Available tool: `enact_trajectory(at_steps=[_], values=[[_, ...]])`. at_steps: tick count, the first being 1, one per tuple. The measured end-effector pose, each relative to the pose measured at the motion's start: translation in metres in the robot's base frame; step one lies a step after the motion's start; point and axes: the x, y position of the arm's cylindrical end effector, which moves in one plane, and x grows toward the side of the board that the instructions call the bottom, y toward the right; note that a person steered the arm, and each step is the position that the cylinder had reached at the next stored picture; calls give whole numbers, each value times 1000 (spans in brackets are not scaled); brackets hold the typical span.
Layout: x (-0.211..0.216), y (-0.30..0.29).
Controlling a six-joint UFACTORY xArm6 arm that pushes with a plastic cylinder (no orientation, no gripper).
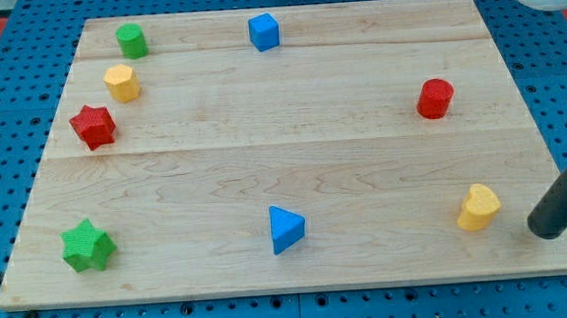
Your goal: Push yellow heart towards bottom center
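The yellow heart (pixel 479 207) lies near the bottom right corner of the wooden board (pixel 294 168). My tip (pixel 545 230) rests on the board just to the right of the heart and slightly lower, with a small gap between them. The dark rod slants up to the view's right edge. The blue triangle (pixel 286 228) lies at the bottom centre, well to the left of the heart.
A red cylinder (pixel 436 98) sits at the right, above the heart. A green star (pixel 89 246) is at the bottom left. A red star (pixel 93 126), yellow hexagon (pixel 121 82), green cylinder (pixel 131 40) and blue cube (pixel 264 31) lie along the upper left and top.
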Motion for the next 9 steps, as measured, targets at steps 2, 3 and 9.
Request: enact_trajectory(at_steps=[2, 3, 9], values=[[-61, -107], [-61, -85], [-53, -140]])
